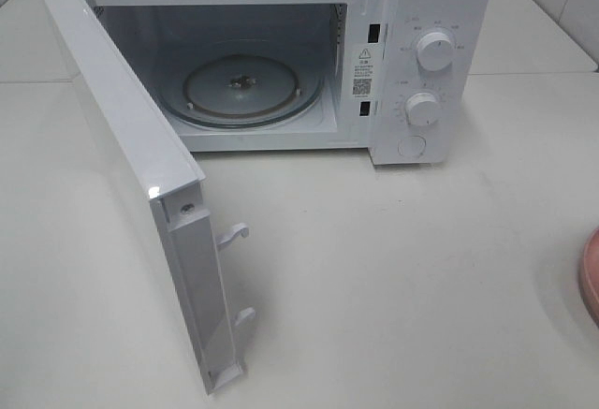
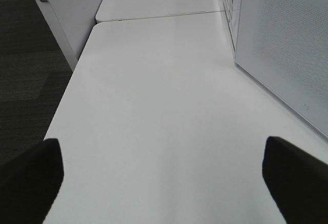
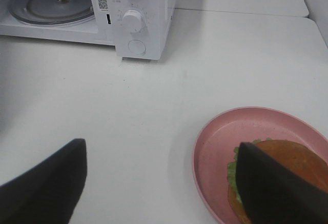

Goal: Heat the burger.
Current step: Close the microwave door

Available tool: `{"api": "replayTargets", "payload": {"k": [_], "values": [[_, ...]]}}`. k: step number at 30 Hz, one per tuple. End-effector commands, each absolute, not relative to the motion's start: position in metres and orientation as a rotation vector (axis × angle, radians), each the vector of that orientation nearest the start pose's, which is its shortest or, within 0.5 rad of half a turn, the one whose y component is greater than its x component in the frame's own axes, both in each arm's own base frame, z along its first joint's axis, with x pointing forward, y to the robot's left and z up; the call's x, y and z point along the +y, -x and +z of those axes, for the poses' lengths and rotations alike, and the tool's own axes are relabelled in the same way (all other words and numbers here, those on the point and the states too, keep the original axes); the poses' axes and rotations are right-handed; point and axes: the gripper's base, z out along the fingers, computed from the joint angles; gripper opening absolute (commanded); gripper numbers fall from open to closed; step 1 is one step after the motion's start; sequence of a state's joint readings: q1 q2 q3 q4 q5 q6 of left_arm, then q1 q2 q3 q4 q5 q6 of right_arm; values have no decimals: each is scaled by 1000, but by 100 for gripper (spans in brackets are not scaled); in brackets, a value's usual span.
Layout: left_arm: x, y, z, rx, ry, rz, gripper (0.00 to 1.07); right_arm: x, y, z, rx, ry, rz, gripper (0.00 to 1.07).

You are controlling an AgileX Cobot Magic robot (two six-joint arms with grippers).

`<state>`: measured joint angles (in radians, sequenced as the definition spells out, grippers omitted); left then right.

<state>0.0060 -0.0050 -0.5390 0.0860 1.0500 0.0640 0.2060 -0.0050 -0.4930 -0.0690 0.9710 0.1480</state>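
The microwave (image 1: 281, 53) stands on the white tabletop (image 1: 402, 278) with its door (image 1: 140, 194) swung fully open toward the left of the exterior high view. The glass turntable (image 1: 245, 86) lies bare inside the cavity. Two control knobs (image 1: 435, 51) and a round button sit on the panel at the right of the cavity. The burger (image 3: 287, 165) rests on the pink plate (image 3: 220, 147), which lies on the tabletop to the right of the microwave and well apart from it; only the plate's rim shows at the right edge of the exterior high view. The right end effector (image 3: 159, 188) hangs above the plate's near side with its jaws spread wide, one finger partly covering the burger in the wrist view; contact cannot be determined. The left end effector (image 2: 164, 178) is open and empty above bare tabletop, beside the open door.
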Motion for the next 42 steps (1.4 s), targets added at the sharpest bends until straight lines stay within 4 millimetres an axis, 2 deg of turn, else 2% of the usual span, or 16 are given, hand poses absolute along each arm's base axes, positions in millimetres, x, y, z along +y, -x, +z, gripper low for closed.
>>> {"api": "replayTargets", "payload": {"k": [1, 19, 24, 29, 35, 37, 38, 40, 41, 42], "values": [[7, 12, 290, 1959, -46, 151, 98, -6, 5, 284, 1920, 44, 161, 76], [8, 10, 291, 1962, -47, 160, 98, -6, 5, 284, 1920, 44, 161, 76], [7, 7, 301, 1942, -48, 154, 98, -6, 5, 284, 1920, 44, 161, 76], [6, -2, 311, 1871, -53, 152, 98, -6, 5, 284, 1920, 44, 161, 76], [6, -22, 322, 1818, -64, 151, 95, -6, 5, 284, 1920, 44, 161, 76], [5, -35, 328, 1793, -70, 150, 86, -6, 5, 284, 1920, 44, 161, 76], [5, -35, 328, 1793, -70, 150, 86, -6, 5, 284, 1920, 44, 161, 76], [5, -51, 330, 1805, -77, 148, 69, -6, 5, 284, 1920, 44, 161, 76], [5, -51, 330, 1805, -77, 148, 69, -6, 5, 284, 1920, 44, 161, 76], [5, -61, 329, 1828, -80, 145, 58, -6, 5, 284, 1920, 44, 161, 76]]}}
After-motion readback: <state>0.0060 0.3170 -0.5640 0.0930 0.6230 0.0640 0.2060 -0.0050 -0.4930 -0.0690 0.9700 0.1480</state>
